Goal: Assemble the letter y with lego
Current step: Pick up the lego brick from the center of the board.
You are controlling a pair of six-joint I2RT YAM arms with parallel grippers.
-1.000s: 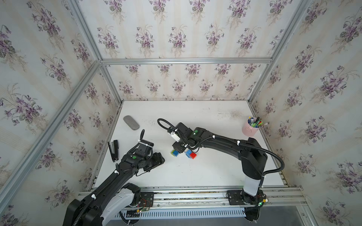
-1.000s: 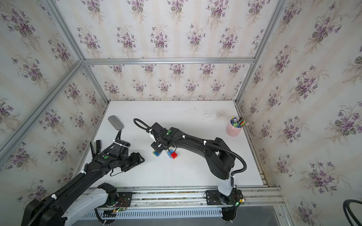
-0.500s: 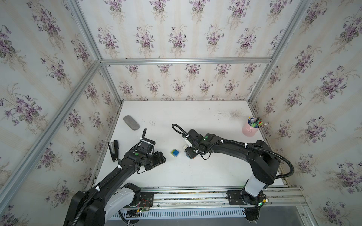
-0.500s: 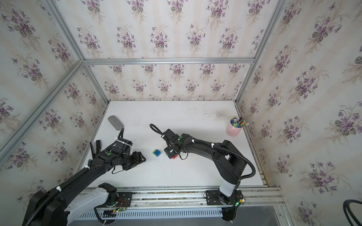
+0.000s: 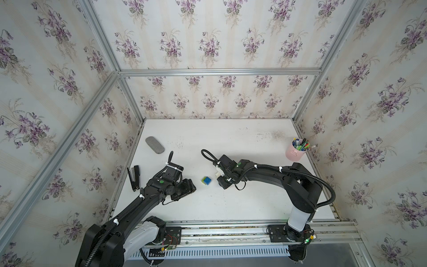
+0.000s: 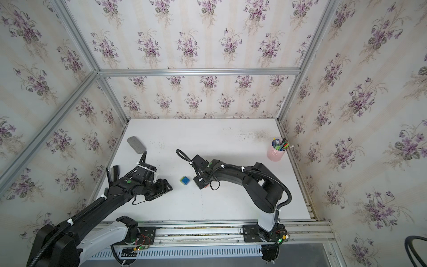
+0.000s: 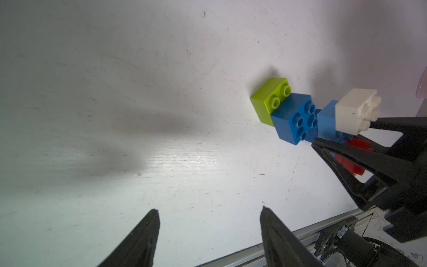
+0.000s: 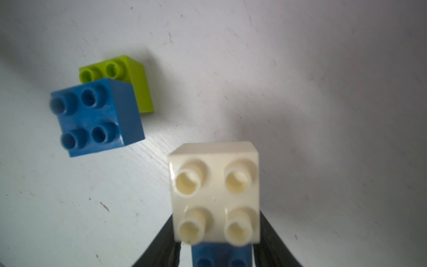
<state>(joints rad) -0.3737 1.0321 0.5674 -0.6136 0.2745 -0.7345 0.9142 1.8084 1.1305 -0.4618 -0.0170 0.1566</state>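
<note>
The green-and-blue stack [image 5: 206,180] sits in the middle of the desk [image 5: 231,138], studs up, likely as the stem to build on. At its 3 o'clock your right claw [image 8: 216,215] is closing around the white-topped cluster [image 7: 346,113], apparently to join them. At 9 o'clock the left claw [image 7: 209,210] hovers, jaws apart, empty.

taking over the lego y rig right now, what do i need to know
Left gripper: open, empty, short of the bricks.
Right gripper: closing around the light blue brick, white brick on top, red brick beside it.
On the table: dark blue brick stacked half over the green brick.
Done: two sub-stacks.
Left: join them into the Y. The second dark blue brick is not clearly visible.
</note>
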